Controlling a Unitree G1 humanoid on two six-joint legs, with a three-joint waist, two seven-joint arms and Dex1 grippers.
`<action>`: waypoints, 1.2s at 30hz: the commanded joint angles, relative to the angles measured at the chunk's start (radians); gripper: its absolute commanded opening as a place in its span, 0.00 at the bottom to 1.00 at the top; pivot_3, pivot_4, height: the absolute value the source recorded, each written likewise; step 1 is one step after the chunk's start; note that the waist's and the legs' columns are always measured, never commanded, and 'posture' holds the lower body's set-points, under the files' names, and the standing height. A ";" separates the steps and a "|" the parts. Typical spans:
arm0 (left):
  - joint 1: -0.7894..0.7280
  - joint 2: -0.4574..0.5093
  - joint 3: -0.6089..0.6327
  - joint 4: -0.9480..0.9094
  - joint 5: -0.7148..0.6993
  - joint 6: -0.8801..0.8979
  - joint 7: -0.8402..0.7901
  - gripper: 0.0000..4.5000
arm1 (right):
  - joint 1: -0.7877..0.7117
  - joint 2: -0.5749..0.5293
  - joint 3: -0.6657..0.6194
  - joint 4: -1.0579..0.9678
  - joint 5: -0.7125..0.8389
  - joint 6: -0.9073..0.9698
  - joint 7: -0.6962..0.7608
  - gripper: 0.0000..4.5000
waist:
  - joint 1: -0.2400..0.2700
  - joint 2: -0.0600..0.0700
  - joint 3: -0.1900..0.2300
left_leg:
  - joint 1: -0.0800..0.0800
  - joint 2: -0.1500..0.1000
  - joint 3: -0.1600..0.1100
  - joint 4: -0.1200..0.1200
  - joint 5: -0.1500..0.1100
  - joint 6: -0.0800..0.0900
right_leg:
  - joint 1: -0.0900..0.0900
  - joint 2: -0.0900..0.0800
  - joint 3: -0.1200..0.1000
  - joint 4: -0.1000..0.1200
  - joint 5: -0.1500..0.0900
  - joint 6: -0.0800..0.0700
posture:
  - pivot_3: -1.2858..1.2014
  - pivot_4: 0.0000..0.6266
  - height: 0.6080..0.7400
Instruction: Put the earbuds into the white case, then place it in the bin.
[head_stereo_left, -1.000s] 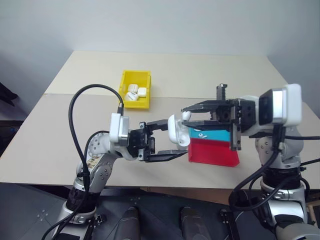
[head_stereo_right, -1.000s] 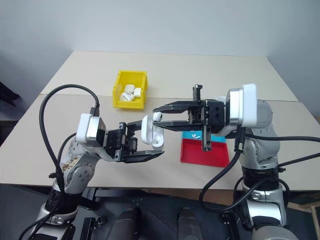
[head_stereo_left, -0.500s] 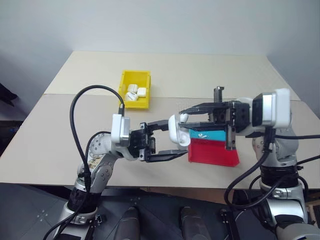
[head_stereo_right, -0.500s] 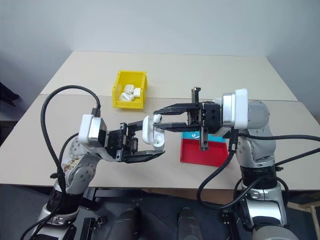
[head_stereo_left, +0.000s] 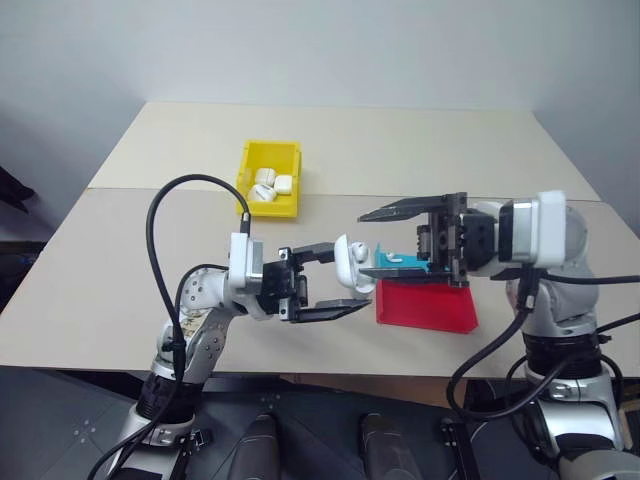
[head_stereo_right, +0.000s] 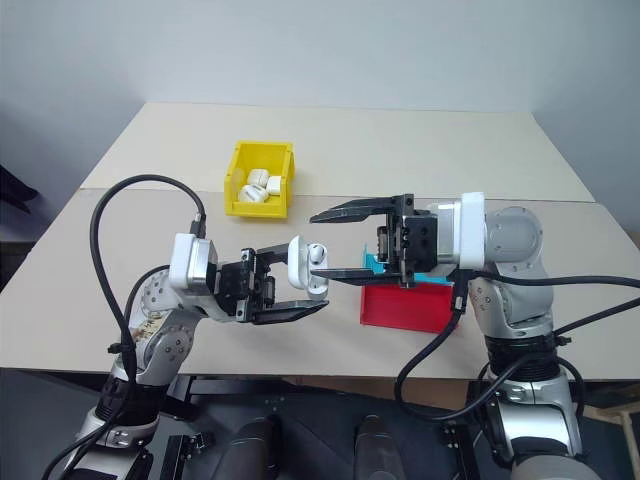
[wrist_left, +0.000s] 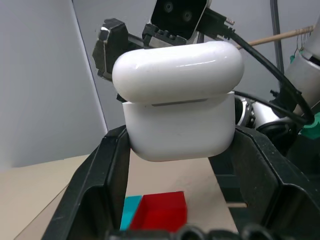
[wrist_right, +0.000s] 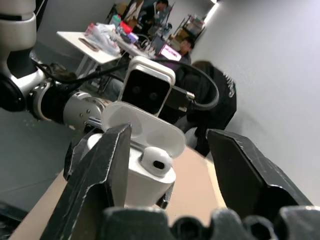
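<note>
My left gripper (head_stereo_left: 350, 276) is shut on the white case (head_stereo_right: 302, 270) and holds it above the table's front edge. The case's lid is flipped open. One of the earbuds (wrist_right: 154, 160) sits in the case, its rounded head sticking out. My right gripper (head_stereo_right: 318, 245) stands open with one finger above and one below the case top, touching nothing. From the left wrist the case (wrist_left: 178, 115) shows from its hinge side between the black fingers (wrist_left: 107, 175). The yellow bin (head_stereo_left: 272, 208) stands farther back on the table, to the left.
Several white cases (head_stereo_left: 268, 186) lie inside the bin. A shallow red-and-blue tray (head_stereo_left: 425, 306) lies on the table under my right gripper, with a small white piece (head_stereo_left: 397, 258) on its blue half. People sit at desks (wrist_right: 150, 20) behind my left arm.
My right gripper has opened wide and let go of the earbud, which now rests in the case. The left hand with the case has sunk slightly.
</note>
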 joint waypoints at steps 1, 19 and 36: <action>0.043 0.031 0.019 0.072 0.061 -0.105 -0.047 0.61 | -0.096 -0.092 -0.032 0.069 -0.051 0.128 -0.092 0.65 | -0.001 0.000 0.000 | 0.000 0.000 0.000 0.000 0.000 0.000 | 0.000 0.000 0.000 0.000 0.000 0.000 | 0.52 0.24 1.00; 0.140 0.059 0.045 0.089 0.119 -0.208 0.026 0.61 | -0.542 -0.161 0.570 0.760 -0.803 0.013 0.083 0.65 | -0.001 0.001 0.000 | -0.013 0.000 0.001 -0.003 0.004 0.007 | -0.015 0.000 0.000 0.001 0.000 0.000 | 0.52 0.24 1.00; 0.185 0.091 0.052 0.030 0.121 -0.189 0.062 0.61 | -0.576 -0.052 0.599 0.999 -0.935 -0.263 0.132 0.45 | -0.002 0.002 0.001 | -0.011 0.000 0.001 -0.002 0.005 0.007 | -0.015 0.000 0.000 0.006 0.000 0.000 | 0.52 0.24 1.00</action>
